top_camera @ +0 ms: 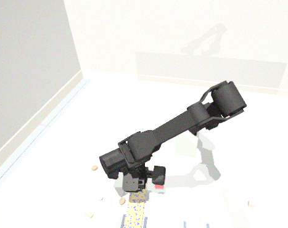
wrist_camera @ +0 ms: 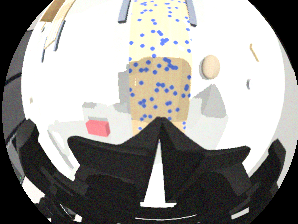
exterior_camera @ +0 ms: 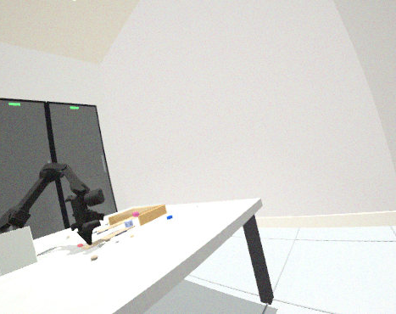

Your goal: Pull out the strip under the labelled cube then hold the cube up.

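Observation:
My gripper (top_camera: 140,190) (exterior_camera: 90,243) (wrist_camera: 160,121) is shut, with its tips low over the near end of a cream strip with blue dots. The strip (top_camera: 134,212) (exterior_camera: 116,233) (wrist_camera: 150,37) runs out between two short grey-blue rails and has a darker tan section close to the fingers. Whether the tips touch it cannot be told. A small cube with blue-violet markings (exterior_camera: 129,223) stands near the far part of the strips in the exterior view. What lies directly under it cannot be made out. It is out of view in the top view and the wrist view.
Wooden walls (exterior_camera: 153,215) stand at the far end, with a pink block (exterior_camera: 136,214) near them. A blue block (exterior_camera: 170,217) lies beyond. A red block (top_camera: 159,186) (exterior_camera: 80,245) (wrist_camera: 97,127) and a tan pebble (top_camera: 122,201) (wrist_camera: 211,67) lie beside the strip. A pale upright panel (exterior_camera: 15,251) stands nearer the arm's base.

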You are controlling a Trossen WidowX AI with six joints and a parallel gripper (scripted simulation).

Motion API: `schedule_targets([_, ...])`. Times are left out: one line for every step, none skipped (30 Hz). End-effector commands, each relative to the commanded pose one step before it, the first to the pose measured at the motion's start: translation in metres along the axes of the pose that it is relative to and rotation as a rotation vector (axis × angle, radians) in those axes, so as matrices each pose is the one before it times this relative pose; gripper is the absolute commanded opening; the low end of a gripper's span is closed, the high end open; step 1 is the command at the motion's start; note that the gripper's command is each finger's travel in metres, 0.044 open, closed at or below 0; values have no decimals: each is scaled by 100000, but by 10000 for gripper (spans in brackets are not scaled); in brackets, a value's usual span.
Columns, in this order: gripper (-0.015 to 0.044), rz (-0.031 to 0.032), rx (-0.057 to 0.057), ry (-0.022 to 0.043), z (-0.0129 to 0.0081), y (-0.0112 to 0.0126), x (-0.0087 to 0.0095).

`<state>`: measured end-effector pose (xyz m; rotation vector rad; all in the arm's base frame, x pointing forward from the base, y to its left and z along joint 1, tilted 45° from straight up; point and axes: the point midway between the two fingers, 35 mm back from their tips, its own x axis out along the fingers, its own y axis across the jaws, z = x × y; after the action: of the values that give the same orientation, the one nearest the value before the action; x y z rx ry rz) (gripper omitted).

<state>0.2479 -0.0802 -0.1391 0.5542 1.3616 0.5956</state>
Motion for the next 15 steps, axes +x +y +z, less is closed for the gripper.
schedule_targets([0, 1265, 815, 3042, -1568, 494, 607])
schedule_targets([0, -4, 5, 6, -157, -7, 0])
schedule_targets([0, -3, 5, 6, -159, -6, 0])
schedule_targets([0, -4, 5, 6, -155, -7, 0])
schedule_targets([0, -3, 5, 6, -154, -6, 0])
schedule_targets([0, -4, 5, 5, -151, -7, 0])
schedule_targets([0, -3, 5, 6, -151, -6, 0])
schedule_targets([0, -4, 5, 5, -149, -7, 0])
schedule_targets([0, -3, 5, 6, -149, -6, 0])
schedule_targets([0, -3, 4, 4, -117, -5, 0])
schedule_targets([0, -2, 3, 3, -86, -3, 0])
schedule_targets([0, -1, 2, 2, -51, -2, 0])
schedule_targets([0, 0, 1, 1, -18, -1, 0])
schedule_targets([0, 0, 0, 0, 0, 0, 0])
schedule_targets([0, 0, 0, 0, 0, 0, 0])
